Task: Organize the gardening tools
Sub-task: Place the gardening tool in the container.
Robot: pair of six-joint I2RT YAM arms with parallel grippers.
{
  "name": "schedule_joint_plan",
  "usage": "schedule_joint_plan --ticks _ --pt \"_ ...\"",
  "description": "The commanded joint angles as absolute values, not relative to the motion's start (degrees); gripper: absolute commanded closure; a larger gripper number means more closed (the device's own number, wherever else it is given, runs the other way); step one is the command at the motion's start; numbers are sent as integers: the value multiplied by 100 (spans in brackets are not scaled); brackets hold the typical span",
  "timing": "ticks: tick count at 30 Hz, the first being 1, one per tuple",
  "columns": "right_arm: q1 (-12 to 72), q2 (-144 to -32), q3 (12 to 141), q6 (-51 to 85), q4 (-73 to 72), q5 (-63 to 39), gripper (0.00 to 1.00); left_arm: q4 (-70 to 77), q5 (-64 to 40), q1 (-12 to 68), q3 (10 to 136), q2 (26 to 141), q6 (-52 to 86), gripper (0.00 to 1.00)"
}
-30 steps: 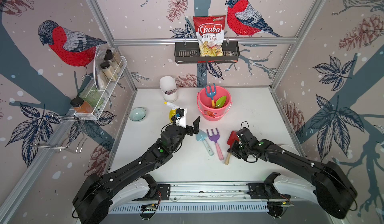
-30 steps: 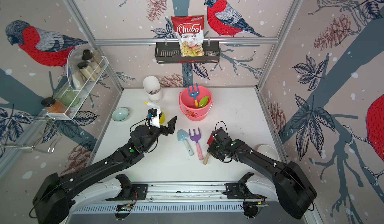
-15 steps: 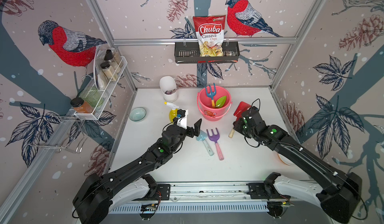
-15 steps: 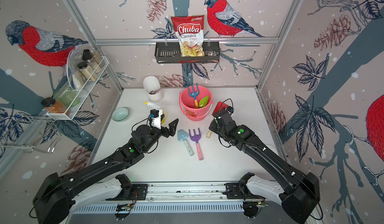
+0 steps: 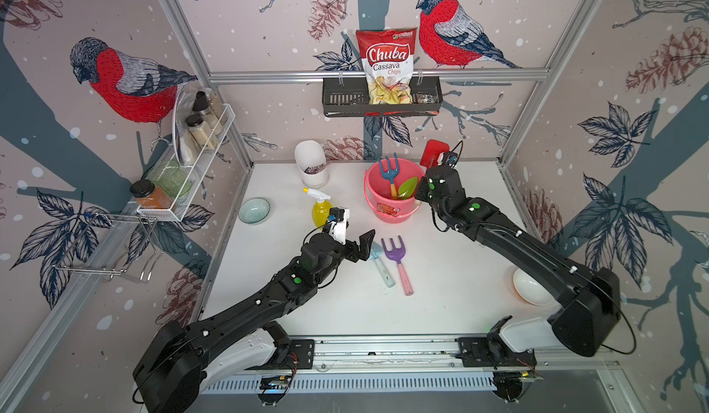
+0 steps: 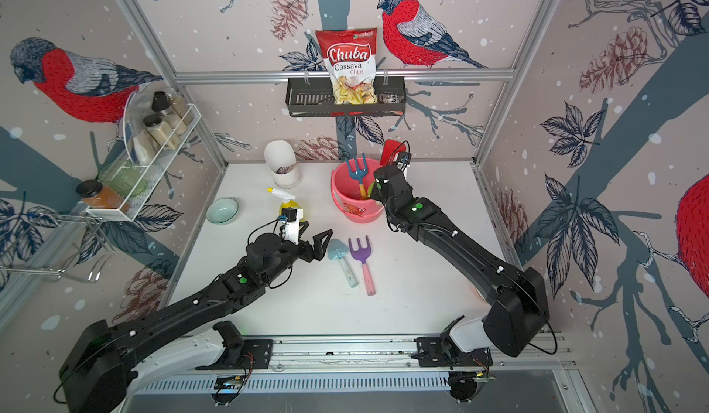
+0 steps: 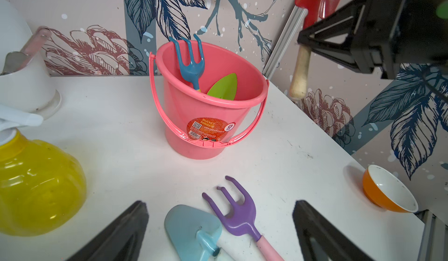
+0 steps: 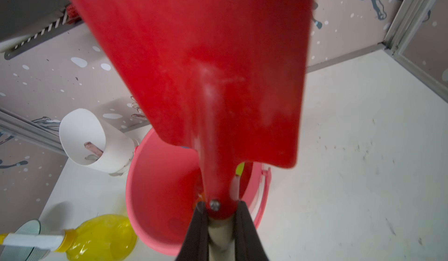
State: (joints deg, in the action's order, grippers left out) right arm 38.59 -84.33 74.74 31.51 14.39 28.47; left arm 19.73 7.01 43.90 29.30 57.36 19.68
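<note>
Right gripper [image 8: 220, 210] is clamped tight on the red shovel [image 8: 194, 65], blade up, hanging off the table just beside the pink bucket [image 5: 387, 215]. Three shovels: red aloft, green [image 5: 407, 187] in the bucket with the blue fork [image 5: 388, 169] (both leaning), light-blue [image 6: 338, 251] lying beside the purple fork [image 6: 360, 251]. Two forks, then, and one spray bottle [image 5: 320, 213] near the wide-open, empty left gripper [image 7: 219, 204].

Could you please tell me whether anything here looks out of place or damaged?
Nothing looks spilled or broken. Out of place are the light-blue shovel and purple fork, lying loose on the table near the pink bucket, which already holds the blue fork and green shovel. The right end effector holds the red shovel.
</note>
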Motion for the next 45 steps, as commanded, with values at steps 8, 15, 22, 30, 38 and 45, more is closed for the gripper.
schedule_joint_plan --ticks 8,15,22,30,38,45 --pt "3866 -9795 8331 1973 342 3310 100 1943 574 4395 2796 5612 2188 3" --pt "3882 -10510 8612 1866 261 3339 100 1914 455 4397 2765 5709 2327 3" --pt "3869 -10826 8546 2060 287 3272 100 1898 372 4395 2777 5885 2477 3" --pt "3820 -10820 8422 2223 300 3057 60 1572 226 4403 3005 6276 2830 4" --pt "3774 -10699 8350 2309 312 2923 45 1114 416 4526 3283 6499 3295 3" --pt "3781 -10332 8197 2501 460 2814 38 867 213 4614 3480 6806 3765 3"
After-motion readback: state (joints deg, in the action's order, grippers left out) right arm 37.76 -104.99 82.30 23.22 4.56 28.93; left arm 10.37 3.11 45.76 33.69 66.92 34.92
